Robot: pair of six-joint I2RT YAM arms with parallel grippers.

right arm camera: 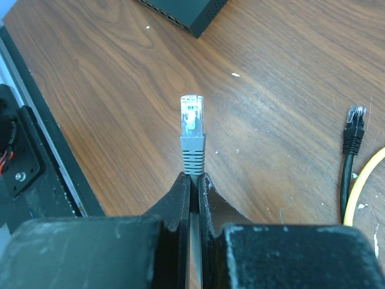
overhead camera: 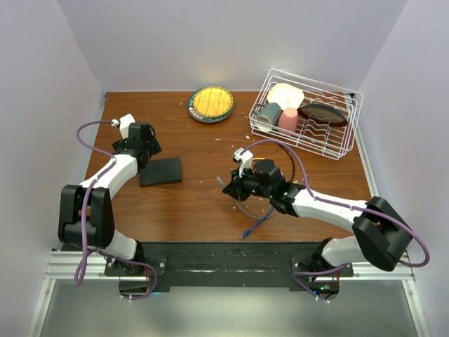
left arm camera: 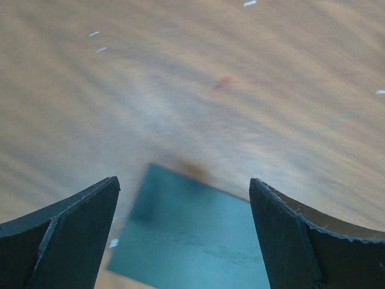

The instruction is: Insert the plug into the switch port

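Pinching grey plug (right arm camera: 192, 129) in right claw (right arm camera: 194, 176), left claw (left arm camera: 183, 183) spread above blurred black switch (left arm camera: 192, 241), ports (right arm camera: 170, 16) barely discernible

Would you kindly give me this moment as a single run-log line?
left tool: open over switch | right tool: shut on grey Ethernet plug | plug: apart from switch | insertion: not yet done

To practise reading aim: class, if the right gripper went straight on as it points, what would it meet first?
Probably the switch, near its corner; the held plug would arrive ahead of the right gripper. Height above the table is unclear.
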